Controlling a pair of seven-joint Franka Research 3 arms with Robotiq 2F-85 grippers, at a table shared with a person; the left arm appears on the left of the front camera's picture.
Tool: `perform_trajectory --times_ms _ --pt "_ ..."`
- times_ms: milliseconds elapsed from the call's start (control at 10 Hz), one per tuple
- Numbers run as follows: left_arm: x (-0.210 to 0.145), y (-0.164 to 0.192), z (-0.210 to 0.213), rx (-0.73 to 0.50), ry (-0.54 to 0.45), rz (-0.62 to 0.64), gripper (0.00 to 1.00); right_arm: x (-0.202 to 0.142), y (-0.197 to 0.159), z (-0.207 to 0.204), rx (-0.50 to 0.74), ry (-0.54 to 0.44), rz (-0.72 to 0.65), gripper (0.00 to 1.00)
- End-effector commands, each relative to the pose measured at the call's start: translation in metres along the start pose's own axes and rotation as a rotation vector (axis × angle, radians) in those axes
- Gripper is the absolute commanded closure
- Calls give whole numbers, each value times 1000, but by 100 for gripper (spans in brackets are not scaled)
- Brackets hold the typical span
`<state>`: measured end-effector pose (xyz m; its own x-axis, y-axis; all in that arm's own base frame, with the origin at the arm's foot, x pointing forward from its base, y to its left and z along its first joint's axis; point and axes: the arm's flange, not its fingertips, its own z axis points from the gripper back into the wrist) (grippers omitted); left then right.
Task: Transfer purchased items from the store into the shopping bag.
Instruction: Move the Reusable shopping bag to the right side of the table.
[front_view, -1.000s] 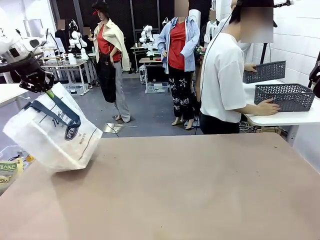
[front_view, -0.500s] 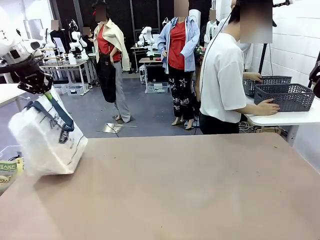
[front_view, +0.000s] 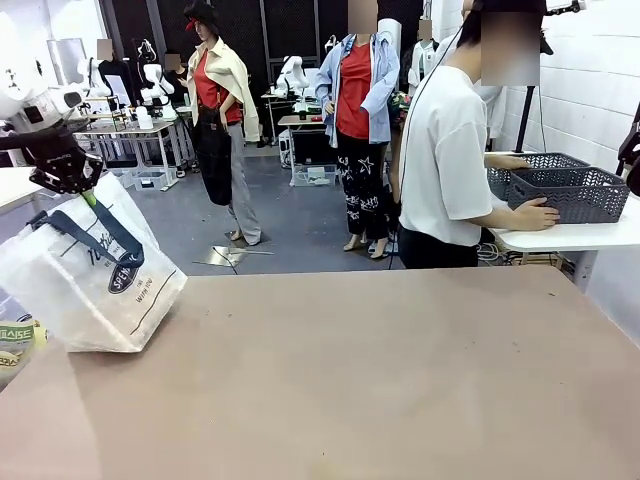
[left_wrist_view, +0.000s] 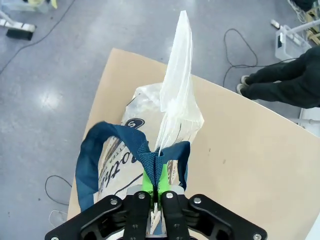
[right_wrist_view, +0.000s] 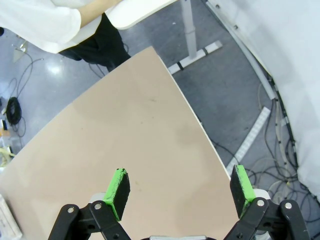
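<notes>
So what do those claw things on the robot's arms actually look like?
Each gripper, left and right, is a black metal claw with two jointed fingers held by silver bolts and tipped with bright green pads. In the front view the left gripper hangs from a white arm.

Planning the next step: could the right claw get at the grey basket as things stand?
Probably not: the right claw hangs open over the table's edge, while the grey basket sits on a separate side table, under the person's hand.

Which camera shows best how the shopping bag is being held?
The left wrist view: the left end effector is shut on the shopping bag by its blue strap. The front view shows the bag whole, the grip small.
</notes>
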<state>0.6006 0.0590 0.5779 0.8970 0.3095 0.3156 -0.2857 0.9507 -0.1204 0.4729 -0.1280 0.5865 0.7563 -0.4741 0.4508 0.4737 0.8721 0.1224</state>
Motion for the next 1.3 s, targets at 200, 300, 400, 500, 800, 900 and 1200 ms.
perform_trajectory --times_ms 200,300,400,500,800,900,1200 --pt "4 -7 13 29 -47 11 28 1 1 1 -24 6 15 0" --pt "3 -7 19 -4 -81 18 8 1 1 1 -24 6 15 0" --pt "-5 -10 30 -48 -127 27 0 1 1 1 -24 6 15 0" --pt "-16 -18 44 -88 -185 13 0 1 1 1 -24 6 15 0" --pt "-73 -70 94 -210 -354 -164 0 1 1 1 -24 6 15 0" --pt "-95 -94 100 -235 -377 -227 0 1 1 1 -24 6 15 0" --pt "-163 -154 76 -341 -328 -459 0 1 1 1 -24 6 15 0"
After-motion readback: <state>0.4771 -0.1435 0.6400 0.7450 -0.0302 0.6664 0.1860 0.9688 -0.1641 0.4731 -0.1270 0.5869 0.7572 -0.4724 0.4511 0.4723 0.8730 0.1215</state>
